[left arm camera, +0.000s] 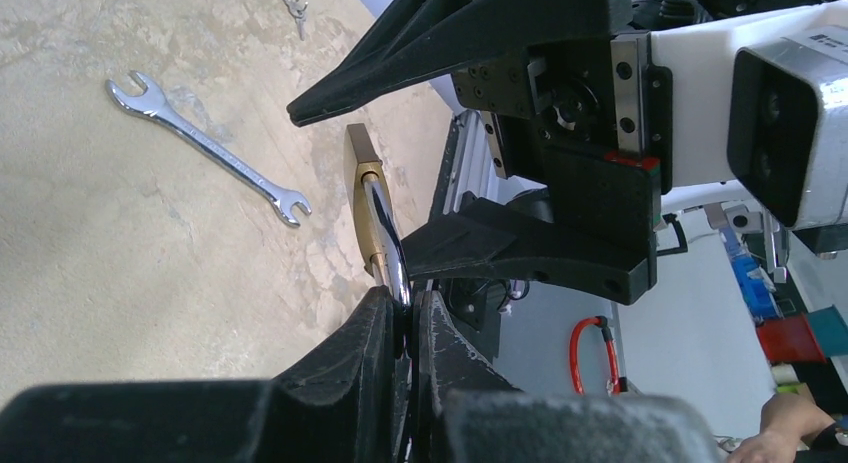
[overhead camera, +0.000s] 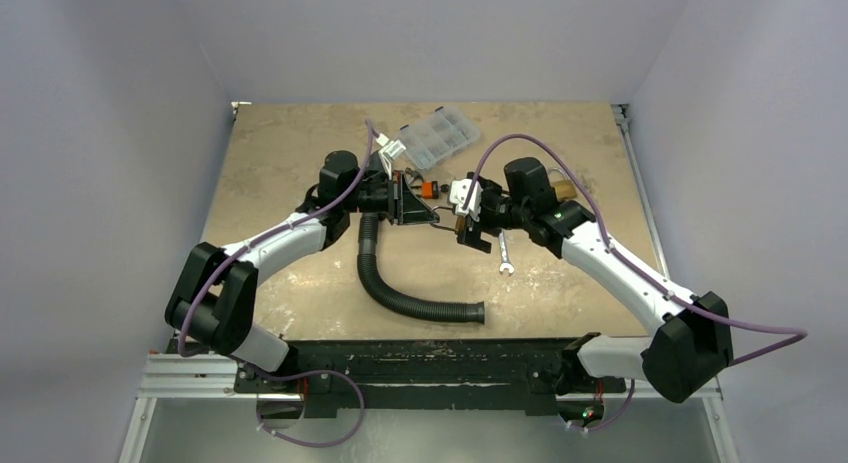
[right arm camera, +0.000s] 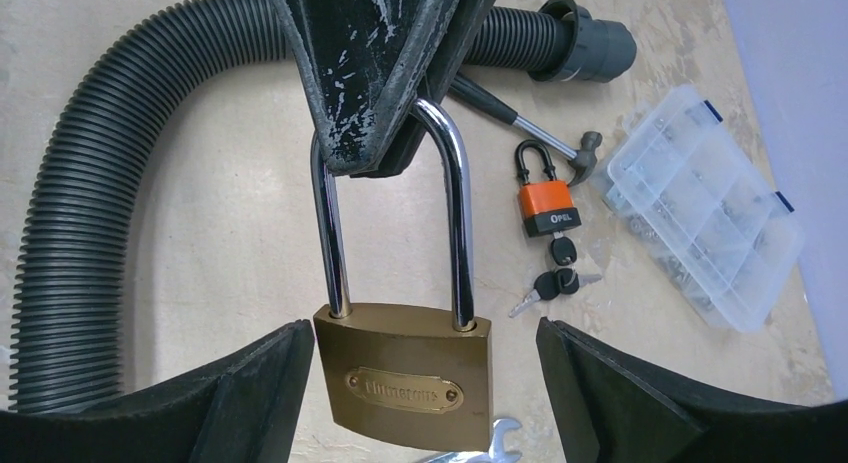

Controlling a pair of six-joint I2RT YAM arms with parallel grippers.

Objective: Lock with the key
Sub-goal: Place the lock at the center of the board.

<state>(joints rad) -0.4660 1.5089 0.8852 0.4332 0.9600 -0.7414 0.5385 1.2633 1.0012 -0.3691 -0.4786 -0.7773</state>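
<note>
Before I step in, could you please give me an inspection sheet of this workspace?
Surface: mottled tan table, no spills seen.
Job's things: brass padlock held up by its shackle; keys lie on the table beside an orange padlock.
Clutter: ribbed hose, hammer, wrench, clear parts box.
Grippers: left gripper shut on the brass padlock's shackle; right gripper open, jaws flanking its body.
Cables: purple cables looped along both arms.
Surroundings: pale walls on three sides.
</note>
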